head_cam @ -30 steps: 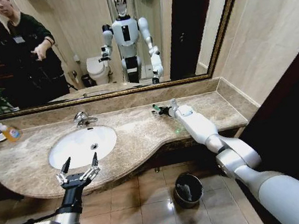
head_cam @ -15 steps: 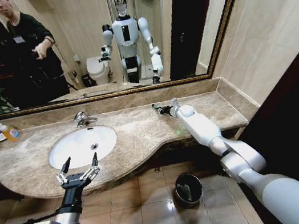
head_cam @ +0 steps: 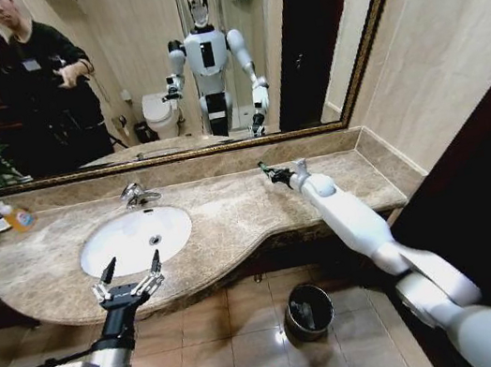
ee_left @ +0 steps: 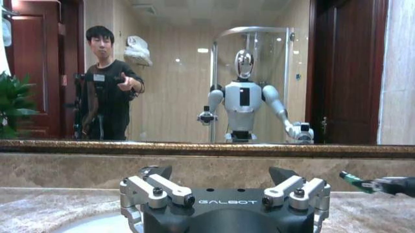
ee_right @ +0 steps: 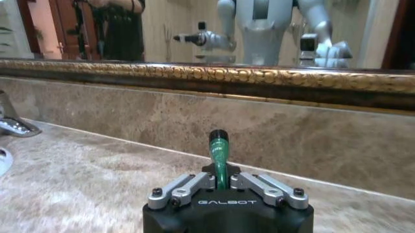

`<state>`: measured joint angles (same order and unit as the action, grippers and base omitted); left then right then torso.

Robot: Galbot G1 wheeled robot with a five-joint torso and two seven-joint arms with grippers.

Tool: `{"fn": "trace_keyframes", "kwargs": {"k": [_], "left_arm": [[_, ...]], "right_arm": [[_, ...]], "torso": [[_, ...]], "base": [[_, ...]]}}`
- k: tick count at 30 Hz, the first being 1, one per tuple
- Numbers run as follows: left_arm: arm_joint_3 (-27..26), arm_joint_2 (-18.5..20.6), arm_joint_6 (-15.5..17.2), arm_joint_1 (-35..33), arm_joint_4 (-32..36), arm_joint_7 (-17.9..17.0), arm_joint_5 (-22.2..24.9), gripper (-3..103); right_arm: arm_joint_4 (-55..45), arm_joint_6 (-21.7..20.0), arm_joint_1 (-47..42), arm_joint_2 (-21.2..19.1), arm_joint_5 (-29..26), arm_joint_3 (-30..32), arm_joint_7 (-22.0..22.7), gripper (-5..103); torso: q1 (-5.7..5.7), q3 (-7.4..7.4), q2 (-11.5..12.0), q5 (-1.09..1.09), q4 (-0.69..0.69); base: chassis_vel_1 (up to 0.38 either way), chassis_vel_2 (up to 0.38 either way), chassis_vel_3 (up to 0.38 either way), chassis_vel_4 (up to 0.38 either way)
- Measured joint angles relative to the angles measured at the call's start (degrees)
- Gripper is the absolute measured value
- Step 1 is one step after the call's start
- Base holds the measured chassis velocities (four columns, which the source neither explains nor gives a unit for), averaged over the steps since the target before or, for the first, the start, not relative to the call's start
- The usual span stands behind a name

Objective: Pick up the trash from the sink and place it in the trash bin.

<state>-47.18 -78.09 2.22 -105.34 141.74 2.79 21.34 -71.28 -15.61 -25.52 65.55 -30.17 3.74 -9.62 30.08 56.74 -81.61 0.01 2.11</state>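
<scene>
The trash in play is a thin green stick with a black tip (ee_right: 218, 148), clamped between the closed fingers of the right gripper (head_cam: 274, 174). In the right wrist view its long axis runs straight out of the jaws, along the gripper's own line, tip pointing at the backsplash under the mirror. In the head view the gripper hovers above the marble counter (head_cam: 231, 210), out past the sink (head_cam: 134, 239) toward three o'clock, close to the back wall.

The relation that matters for the next move: the bin (head_cam: 309, 309) sits on the floor tiles in front of the counter, at roughly six o'clock from the right gripper in the head view and well below it. As I judge it, the stick must come back over the counter's front edge and down, but need not be turned so its long axis points into the bin's mouth, since the opening looks wide.

The right arm is plainly the nearer one to the bin. The left gripper (head_cam: 128, 284) hangs with fingers spread wide and nothing in them, at the counter's front edge at six o'clock from the sink. The basin looks bare of litter from here.

A bottle (head_cam: 14, 216) stands far off at ten o'clock from the sink.
</scene>
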Motion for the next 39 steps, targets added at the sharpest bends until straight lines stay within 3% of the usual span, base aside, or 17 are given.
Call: {"fn": "trace_keyframes", "kwargs": {"k": [7, 10, 16, 27, 34, 39], "left_arm": [[0.00, 0.00, 0.00, 0.00, 0.00, 0.01, 0.00, 100], [0.00, 0.00, 0.00, 0.00, 0.00, 0.01, 0.00, 100], [0.01, 0.01, 0.00, 0.00, 0.00, 0.04, 0.00, 100], [0.00, 0.00, 0.00, 0.00, 0.00, 0.01, 0.00, 100], [0.00, 0.00, 0.00, 0.00, 0.00, 0.01, 0.00, 100], [0.00, 0.00, 0.00, 0.00, 0.00, 0.01, 0.00, 100]], "right_arm": [[-8.04, 0.56, -6.92, -4.28, -0.56, 3.40, 2.46, 7], [-16.14, 1.37, -13.77, -8.45, -1.44, 6.52, 4.70, 7], [-24.90, 2.16, -24.31, -11.06, -1.54, 11.10, 4.93, 7], [-30.34, 7.70, -36.48, -7.57, -0.16, 14.87, 4.29, 7], [-35.54, 13.58, -53.89, -4.66, 1.22, 24.28, 1.33, 7], [-35.87, 17.14, -58.99, -2.80, 2.93, 25.63, -0.12, 7]], "torso": [[0.00, 0.00, 0.00, 0.01, 0.00], [0.00, -0.01, 0.00, 0.01, 0.00], [-0.01, -0.01, 0.00, 0.01, -0.03], [0.01, 0.01, 0.01, -0.03, 0.03], [0.00, 0.00, 0.00, -0.01, -0.01], [0.00, 0.00, 0.00, -0.02, -0.01]], "base": [[0.000, 0.000, 0.000, 0.000], [0.000, 0.000, 0.000, 0.000], [0.000, 0.000, 0.000, 0.000], [0.000, 0.000, 0.000, 0.000], [0.000, 0.000, 0.000, 0.000], [0.000, 0.000, 0.000, 0.000]]}}
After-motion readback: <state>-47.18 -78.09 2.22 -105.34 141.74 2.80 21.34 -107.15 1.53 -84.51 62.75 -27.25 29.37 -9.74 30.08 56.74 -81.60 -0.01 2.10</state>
